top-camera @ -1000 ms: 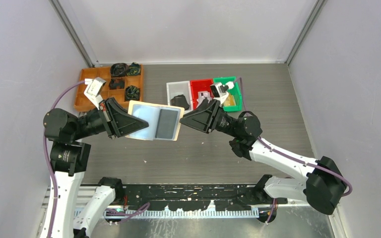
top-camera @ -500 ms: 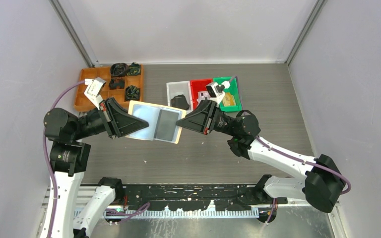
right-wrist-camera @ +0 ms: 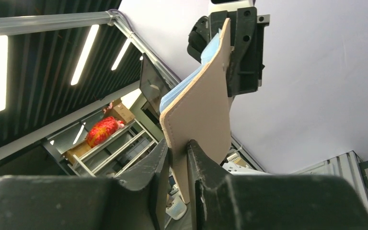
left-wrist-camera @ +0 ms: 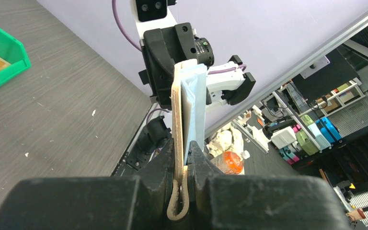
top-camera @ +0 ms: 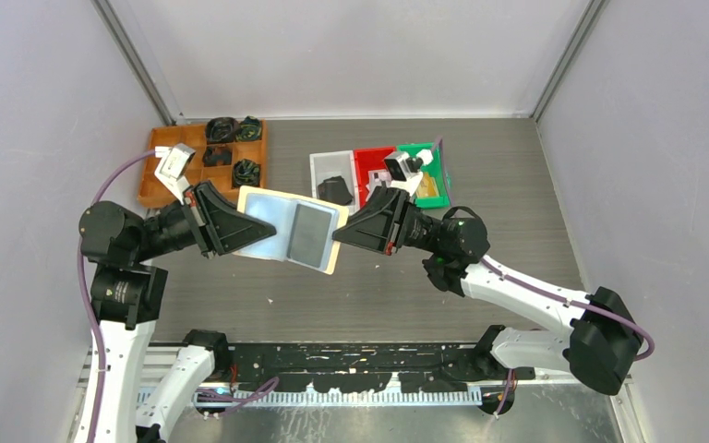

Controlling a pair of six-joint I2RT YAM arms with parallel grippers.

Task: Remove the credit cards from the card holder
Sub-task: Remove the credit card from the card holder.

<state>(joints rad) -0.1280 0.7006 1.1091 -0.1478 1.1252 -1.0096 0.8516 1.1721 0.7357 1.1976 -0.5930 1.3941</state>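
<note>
Counter [top-camera: 517, 231]: dark grey with a plank pattern. It carried a wooden tray [top-camera: 159, 180] at the back left and three small bins [top-camera: 369, 157], white, red and green, at the back centre.
Arms: the left arm [top-camera: 115, 277] and the right arm [top-camera: 535, 300] reached toward each other above the middle of the counter.
Card holder [top-camera: 272, 217]: it was open flat and raised in the air between the two arms, touching no surface. Its pale blue inside faced up, and its long axis ran left to right, from one arm to the other.
Credit card [top-camera: 309, 231]: one dark grey card sat in the pocket of the right half. Its long axis lay across the holder, from the back toward the near edge. Whether more cards were inside, I could not tell.
Left fingers [left-wrist-camera: 191, 160]: clenched on the left edge of the card holder, with the tan strap [left-wrist-camera: 176, 211] looped between them.
Right fingers [right-wrist-camera: 190, 158]: part open around the tan right edge of the card holder, not yet closed on it, just beside the card.
Key relation: the card lay just to the left of the right fingers, so the right arm was the nearer one. In my judgement that arm should pull the card out while the left one fixes the holder.
</note>
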